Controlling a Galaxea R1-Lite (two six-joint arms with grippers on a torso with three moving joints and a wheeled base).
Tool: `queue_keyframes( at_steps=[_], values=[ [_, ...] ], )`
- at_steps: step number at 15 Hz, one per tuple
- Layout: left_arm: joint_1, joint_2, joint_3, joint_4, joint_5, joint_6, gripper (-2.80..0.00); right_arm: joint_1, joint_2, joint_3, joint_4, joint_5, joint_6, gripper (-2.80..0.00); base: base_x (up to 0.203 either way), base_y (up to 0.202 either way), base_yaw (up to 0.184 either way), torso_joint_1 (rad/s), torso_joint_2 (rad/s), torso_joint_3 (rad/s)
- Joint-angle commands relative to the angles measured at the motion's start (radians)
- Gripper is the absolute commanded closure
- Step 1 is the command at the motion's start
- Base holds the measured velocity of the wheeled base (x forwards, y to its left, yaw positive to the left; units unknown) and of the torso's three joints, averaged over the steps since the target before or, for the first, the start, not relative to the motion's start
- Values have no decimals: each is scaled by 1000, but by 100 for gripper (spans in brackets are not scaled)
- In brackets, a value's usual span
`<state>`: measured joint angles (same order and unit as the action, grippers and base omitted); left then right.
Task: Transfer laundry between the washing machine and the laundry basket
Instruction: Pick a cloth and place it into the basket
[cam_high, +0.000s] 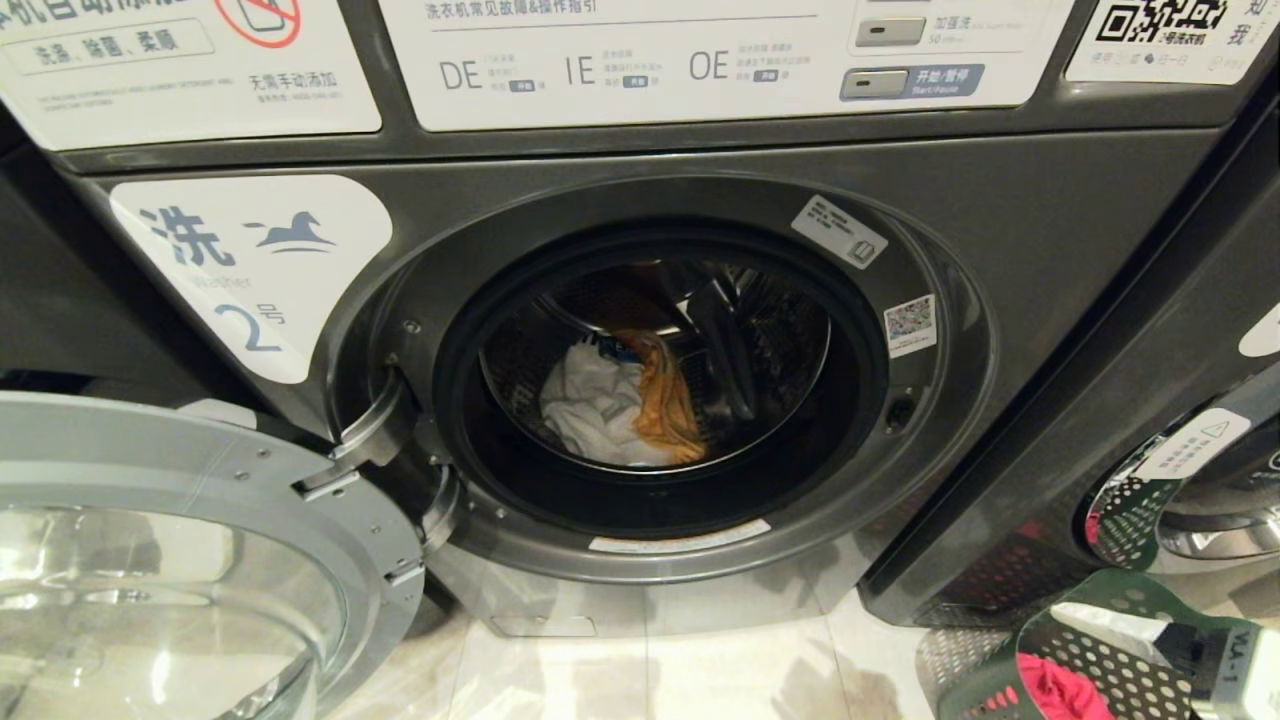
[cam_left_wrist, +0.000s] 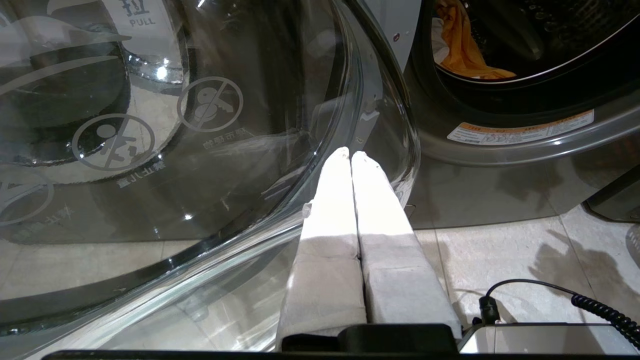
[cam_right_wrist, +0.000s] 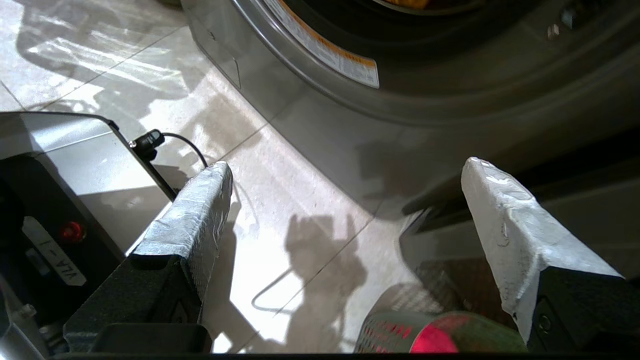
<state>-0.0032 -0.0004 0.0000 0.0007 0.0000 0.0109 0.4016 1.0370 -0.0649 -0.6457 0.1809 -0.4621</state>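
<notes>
**Partway through the transfer: clothes in both drum and basket, our grippers empty**

We have the washing machine (cam_high: 640, 400) in front of us with its door (cam_high: 200, 520) swung fully open on our left. Inside the drum (cam_high: 655, 360) we see a white garment (cam_high: 590, 400) lying against an orange one (cam_high: 665, 400), heaped together at the bottom. The laundry basket (cam_high: 1090, 660) stands low on our right, and a pink piece (cam_high: 1050, 690) shows through its perforated wall.

Our right gripper (cam_right_wrist: 345, 190) is spread wide with nothing between its padded fingers (cam_right_wrist: 200, 210). It hangs above the tiled floor (cam_right_wrist: 280, 190), with the basket's rim just beneath it and the machine's lower front panel ahead of it; the drum's clothes lie farther ahead and above. Our left gripper (cam_left_wrist: 350, 156) is pressed fully closed and empty, parked with the glass of the door just in front of its tips and the drum opening off to one side.

We cannot tell from this which way the laundry is travelling. We judge the work as unfinished: items sit in both places, nothing is in hand, and the right gripper looks ready for its next pick. At least two garments remain in the drum and at least one in the basket.
</notes>
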Motion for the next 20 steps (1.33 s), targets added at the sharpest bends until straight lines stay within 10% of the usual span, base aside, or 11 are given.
queue_keyframes(
  at_steps=[1,13,20],
  values=[
    [0,-1,0,-1,0,0,0,85,4,34,-44,-26,-18,-280,0,0,0,0,0,0],
    [0,-1,0,1,0,0,0,141,77,64,-153,-304,-38,-280,-1,-1,35,1,0,1],
    [0,-1,0,0,0,0,0,21,374,34,-285,-347,159,-280,1,-7,146,3,2,3]
  ],
)
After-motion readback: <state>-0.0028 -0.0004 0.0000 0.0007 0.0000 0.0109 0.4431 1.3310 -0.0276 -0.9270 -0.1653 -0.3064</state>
